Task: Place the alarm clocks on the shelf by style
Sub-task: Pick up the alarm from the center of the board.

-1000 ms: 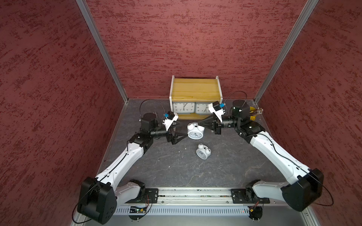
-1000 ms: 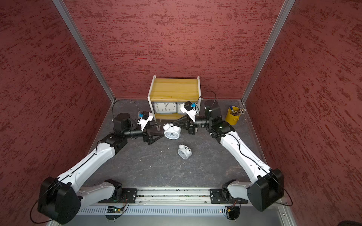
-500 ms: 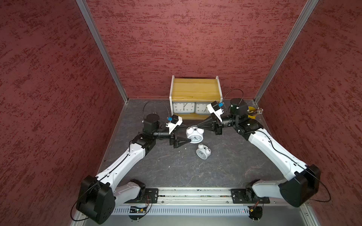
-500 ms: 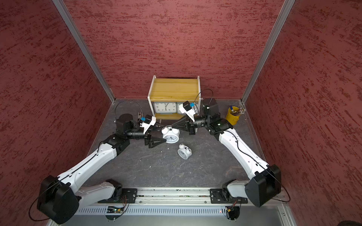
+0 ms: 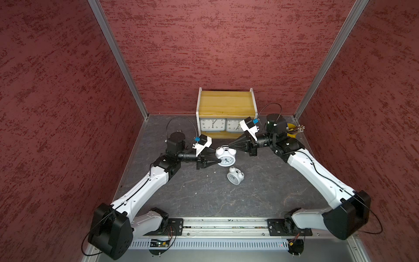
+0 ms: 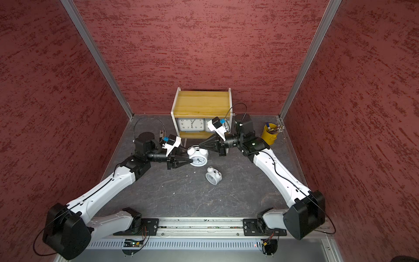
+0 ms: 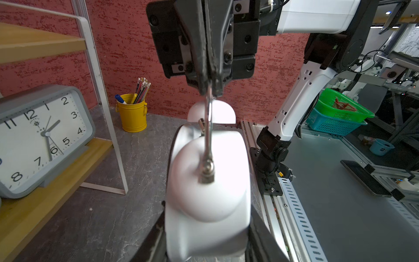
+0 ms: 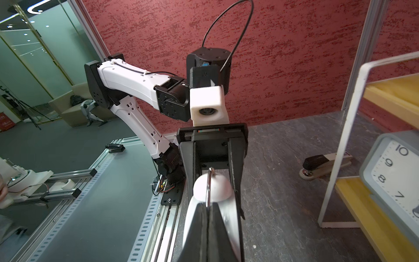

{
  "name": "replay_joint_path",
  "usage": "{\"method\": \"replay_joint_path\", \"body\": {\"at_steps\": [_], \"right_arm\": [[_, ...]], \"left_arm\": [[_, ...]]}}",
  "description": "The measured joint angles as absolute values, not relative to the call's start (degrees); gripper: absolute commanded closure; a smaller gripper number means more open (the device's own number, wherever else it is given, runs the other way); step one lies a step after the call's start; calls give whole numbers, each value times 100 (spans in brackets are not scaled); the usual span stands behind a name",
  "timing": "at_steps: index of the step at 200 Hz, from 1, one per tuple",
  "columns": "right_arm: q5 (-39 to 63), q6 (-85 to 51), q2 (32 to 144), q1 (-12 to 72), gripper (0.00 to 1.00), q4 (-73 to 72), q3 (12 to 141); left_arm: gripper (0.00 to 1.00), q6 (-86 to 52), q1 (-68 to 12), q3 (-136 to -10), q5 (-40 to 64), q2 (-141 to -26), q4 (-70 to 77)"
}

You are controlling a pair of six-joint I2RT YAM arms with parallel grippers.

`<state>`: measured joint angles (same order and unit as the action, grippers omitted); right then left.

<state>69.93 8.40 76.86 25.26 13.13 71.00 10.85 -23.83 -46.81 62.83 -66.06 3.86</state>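
Twin-bell clock (image 7: 207,181): only wrist views show right tool (image 7: 209,90) pinching its wire handle (image 7: 208,127); left tool (image 5: 218,156) straddles it, grip unclear

Hour numerals on the grey clock (image 7: 45,140) face (brand illegible)

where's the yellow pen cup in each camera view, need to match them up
Top view: yellow pen cup at the back, mostly hidden behind the right arm.
Top view: in full, in the back corner beyond the right arm.
Left wrist: standing by the red wall, past the shelf.
Right wrist: not in it.
Shared landmark: the shelf, seen in all four views.
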Motion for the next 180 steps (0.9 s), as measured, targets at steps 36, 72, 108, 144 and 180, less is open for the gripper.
{"method": "replay_joint_path", "body": {"at_steps": [36,72,108,144,180], "right_arm": [[6875,836,7686,2526,75,1282,7076],[6386,679,7592,2515,43,856,6840],[5494,475,7210,2340,36,451,6366],[4298,150,6506,1962,34,34,5688],[3146,-82,5922,1699,33,-169,5054]], "left_arm": [[82,1079,-2383,-4681,6228,-6602,333],[86,985,-2322,-4681,5972,-6580,141],[86,733,-2075,-4764,5699,-6488,51],[86,554,-1872,-5225,5450,-6429,-163],[86,447,-1695,-5850,5205,-6416,-370]]}}
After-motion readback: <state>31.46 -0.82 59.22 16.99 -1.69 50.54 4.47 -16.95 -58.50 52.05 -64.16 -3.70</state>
